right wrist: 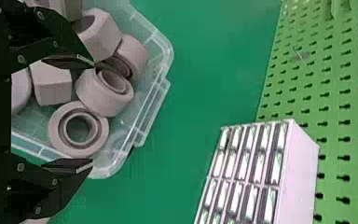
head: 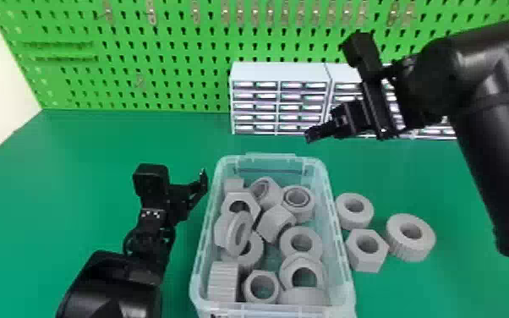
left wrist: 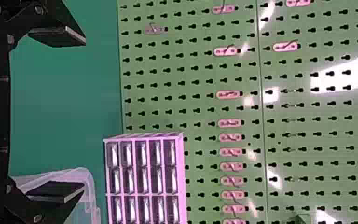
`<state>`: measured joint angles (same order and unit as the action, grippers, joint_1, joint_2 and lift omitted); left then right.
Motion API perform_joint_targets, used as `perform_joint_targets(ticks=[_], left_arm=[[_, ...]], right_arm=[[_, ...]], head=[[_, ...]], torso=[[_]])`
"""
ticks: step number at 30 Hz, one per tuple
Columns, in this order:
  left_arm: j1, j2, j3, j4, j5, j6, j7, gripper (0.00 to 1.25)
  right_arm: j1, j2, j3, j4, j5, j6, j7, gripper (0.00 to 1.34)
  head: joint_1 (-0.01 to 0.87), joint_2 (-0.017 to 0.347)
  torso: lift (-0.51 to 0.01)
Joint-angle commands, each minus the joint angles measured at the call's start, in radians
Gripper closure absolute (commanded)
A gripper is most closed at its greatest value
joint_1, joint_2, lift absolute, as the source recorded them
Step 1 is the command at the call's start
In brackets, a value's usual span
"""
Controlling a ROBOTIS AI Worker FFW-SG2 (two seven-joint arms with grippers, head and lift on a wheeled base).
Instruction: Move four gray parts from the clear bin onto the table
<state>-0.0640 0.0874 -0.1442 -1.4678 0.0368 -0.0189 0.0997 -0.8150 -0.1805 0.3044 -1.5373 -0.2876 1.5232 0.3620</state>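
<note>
The clear bin (head: 337,237) stands on the green table, holding several gray nuts and rings (head: 262,286). To its right on the table lie a gray ring (head: 354,220), a hexagonal nut (head: 367,258) and a ridged ring (head: 412,248). My right gripper (head: 315,134) hangs above and behind the bin's far right corner; in the right wrist view the gripper (right wrist: 91,114) is open, gray parts (right wrist: 103,95) beyond its fingers. My left gripper (head: 201,190) is just left of the bin, and in the left wrist view the gripper (left wrist: 83,116) is open with nothing between its fingers.
White drawer cabinets (head: 281,76) stand at the back of the table (head: 97,169), against a green pegboard (head: 160,67). The right forearm (head: 494,127) arches over the table's right side, beyond the loose parts.
</note>
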Motion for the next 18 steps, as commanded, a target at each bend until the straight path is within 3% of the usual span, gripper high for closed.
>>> perform_joint_targets(ticks=[1, 18], left_arm=[[0.001, 0.0, 0.002, 0.0, 0.0, 0.001, 0.0, 0.18], [0.006, 0.003, 0.006, -0.005, -0.005, 0.001, 0.0, 0.18]], right_arm=[[-0.012, 0.004, 0.036, -0.009, -0.024, 0.006, 0.0, 0.51], [-0.032, 0.018, 0.147, 0.0, -0.05, 0.041, 0.0, 0.51]], head=[[0.693, 0.072], [0.693, 0.072]], torso=[[-0.052], [-0.052]])
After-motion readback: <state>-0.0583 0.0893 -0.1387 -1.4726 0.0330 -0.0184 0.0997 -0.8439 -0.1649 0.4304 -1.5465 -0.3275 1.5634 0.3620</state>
